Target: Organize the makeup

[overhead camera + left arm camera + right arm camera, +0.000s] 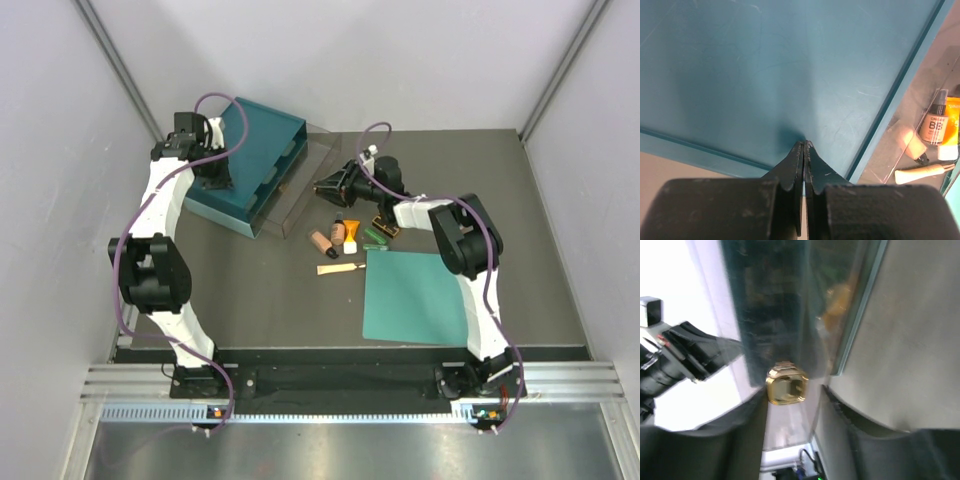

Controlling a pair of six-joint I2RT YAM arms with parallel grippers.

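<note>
Crowding right tool (792, 390): clear plastic tray (305, 172); gold square cap (785, 385) between parted jaws. Left tool (805, 145) closed, empty, tip on teal box (765, 75).

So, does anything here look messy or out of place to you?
The makeup stands out: it lies in a loose heap on the table, bottles on their sides, next to the clear tray rather than in it. Nothing looks spilled or broken.
</note>
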